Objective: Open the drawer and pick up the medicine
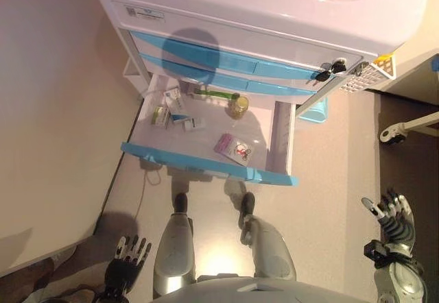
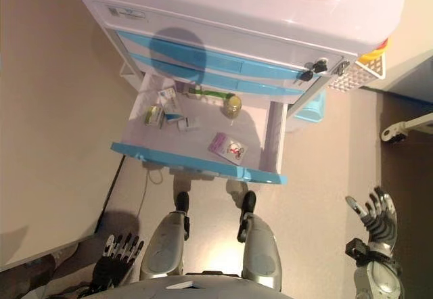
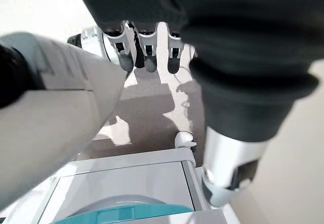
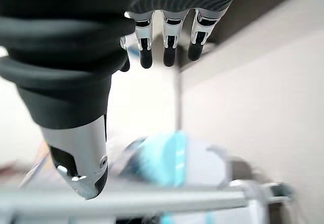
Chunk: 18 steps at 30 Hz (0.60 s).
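The white cabinet's bottom drawer (image 1: 206,162), with a blue front, stands pulled open. Inside lie several medicine items: a pink blister pack (image 1: 233,148), small white and green boxes (image 1: 171,108), a green tube (image 1: 214,93) and a yellow-lidded jar (image 1: 239,104). My left hand (image 1: 127,258) hangs low at the left, fingers straight, empty. My right hand (image 1: 392,214) is low at the right, fingers straight and spread, empty. Both hands are well short of the drawer.
Two shut blue drawers (image 1: 226,62) sit above the open one, with keys (image 1: 329,68) in a lock at the cabinet's right corner. A white side basket (image 1: 370,73) hangs at the right. A wall (image 1: 55,111) runs along the left. A caster leg (image 1: 405,128) shows far right.
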{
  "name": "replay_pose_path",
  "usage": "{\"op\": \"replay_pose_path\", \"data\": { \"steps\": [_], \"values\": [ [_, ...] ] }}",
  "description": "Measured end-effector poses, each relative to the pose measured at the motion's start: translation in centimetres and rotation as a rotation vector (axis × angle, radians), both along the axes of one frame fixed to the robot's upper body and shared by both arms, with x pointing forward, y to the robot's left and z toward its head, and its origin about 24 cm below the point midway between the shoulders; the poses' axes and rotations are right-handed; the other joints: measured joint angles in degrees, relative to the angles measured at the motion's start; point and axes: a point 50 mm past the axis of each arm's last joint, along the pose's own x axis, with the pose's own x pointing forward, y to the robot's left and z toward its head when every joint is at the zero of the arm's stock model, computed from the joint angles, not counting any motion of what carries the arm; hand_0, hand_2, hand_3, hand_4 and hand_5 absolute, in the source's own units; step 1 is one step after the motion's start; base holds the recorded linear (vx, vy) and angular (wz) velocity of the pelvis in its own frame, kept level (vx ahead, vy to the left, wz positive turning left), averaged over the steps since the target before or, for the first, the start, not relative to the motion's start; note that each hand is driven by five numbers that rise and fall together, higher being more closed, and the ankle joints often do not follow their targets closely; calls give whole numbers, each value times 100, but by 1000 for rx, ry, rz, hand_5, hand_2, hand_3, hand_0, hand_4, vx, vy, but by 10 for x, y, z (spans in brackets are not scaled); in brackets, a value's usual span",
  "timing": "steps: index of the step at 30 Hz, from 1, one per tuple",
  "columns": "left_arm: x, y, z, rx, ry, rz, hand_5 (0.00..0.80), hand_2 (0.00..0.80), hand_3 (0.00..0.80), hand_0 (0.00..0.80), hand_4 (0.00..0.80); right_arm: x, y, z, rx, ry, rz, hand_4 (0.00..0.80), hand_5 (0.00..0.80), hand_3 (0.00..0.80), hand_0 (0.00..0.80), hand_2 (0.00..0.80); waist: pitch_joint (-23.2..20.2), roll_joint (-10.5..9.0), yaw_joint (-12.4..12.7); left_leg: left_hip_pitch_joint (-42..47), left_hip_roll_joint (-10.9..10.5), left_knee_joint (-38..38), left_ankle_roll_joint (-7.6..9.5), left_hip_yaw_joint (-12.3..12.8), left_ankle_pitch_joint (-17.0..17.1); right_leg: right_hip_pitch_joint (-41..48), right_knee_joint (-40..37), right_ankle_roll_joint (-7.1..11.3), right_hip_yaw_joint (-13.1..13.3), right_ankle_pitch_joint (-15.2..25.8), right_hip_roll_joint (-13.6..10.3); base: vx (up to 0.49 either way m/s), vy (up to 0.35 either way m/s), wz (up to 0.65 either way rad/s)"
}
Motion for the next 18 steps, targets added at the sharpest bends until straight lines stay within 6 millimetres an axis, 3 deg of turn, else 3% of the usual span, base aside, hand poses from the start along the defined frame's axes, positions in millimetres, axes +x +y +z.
{"op": "replay_pose_path", "data": {
  "steps": [5,11,18],
  "values": [
    [-2,0,0,14,13,-23,0,0,0,0,0,11,0,43,-238,-56,211,0,0,0,0,0,-29,-39,19,36,-5,2,36,66,-22,137,-148,51,1,36,-13,26,18,5],
    [-7,3,-1,40,39,-47,0,0,0,0,0,21,21,89,-425,-135,503,0,0,0,0,0,-62,-42,27,116,-14,-31,55,84,-59,300,-289,84,5,58,-24,36,22,3],
    [-19,3,-6,63,116,-79,0,0,0,0,0,33,31,109,-564,-69,706,0,0,0,0,0,-220,24,76,197,-28,-126,46,111,-58,428,-388,98,-36,63,-21,37,5,3]
  ]
}}
